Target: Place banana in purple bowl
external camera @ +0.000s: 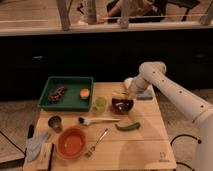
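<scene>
Wooden table (140,147) against a dark counter front, one white robot arm (172,92) reaching in from the right side.

Gripper (125,95) sits low at the far edge of the purple bowl (122,105), just above its rim. Cannot tell whether the jaws are open or closed on anything; the fingers merge with the bowl's dark edge.

Banana (119,93): a small pale-yellow shape right at the gripper, at the bowl's back-left rim. Whether it is inside the bowl, resting on the rim, or held above it is not clear from this angle.

Purple bowl stands near the middle of the table, slightly right of center, dark and glossy inside.

Other items:
- Green tray (55,106) at the far left, holding a brownish lumpy item (56,93) and an orange round item (84,93)
- Small green cup (100,104) just left of the purple bowl
- Brush with a white handle (98,120) lying in front of the cup
- Green curved vegetable (128,126) in front of the purple bowl, apart from it
- Orange bowl (71,142) at front left, a fork (96,143) just beside it on the right
- Small dark cup (55,122) near the left edge
- Grey cloth (37,145) at the front left corner
- Blue sponge-like pad (146,94) behind the arm, at the far right edge
</scene>
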Action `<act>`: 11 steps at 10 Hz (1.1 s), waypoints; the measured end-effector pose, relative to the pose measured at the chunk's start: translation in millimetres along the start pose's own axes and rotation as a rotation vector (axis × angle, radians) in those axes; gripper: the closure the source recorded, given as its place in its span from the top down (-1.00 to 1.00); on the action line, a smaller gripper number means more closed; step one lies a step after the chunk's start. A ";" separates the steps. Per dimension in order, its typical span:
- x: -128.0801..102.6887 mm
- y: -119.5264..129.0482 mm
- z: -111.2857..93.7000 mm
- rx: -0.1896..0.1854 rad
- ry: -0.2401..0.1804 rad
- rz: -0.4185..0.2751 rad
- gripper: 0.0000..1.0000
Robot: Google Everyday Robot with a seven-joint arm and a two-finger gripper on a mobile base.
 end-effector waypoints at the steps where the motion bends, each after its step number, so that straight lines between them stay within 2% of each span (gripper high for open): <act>1: -0.3 0.6 0.4 -0.003 -0.001 -0.001 -0.91; 11: -5.2 5.6 2.8 -0.022 -0.023 -0.010 -0.91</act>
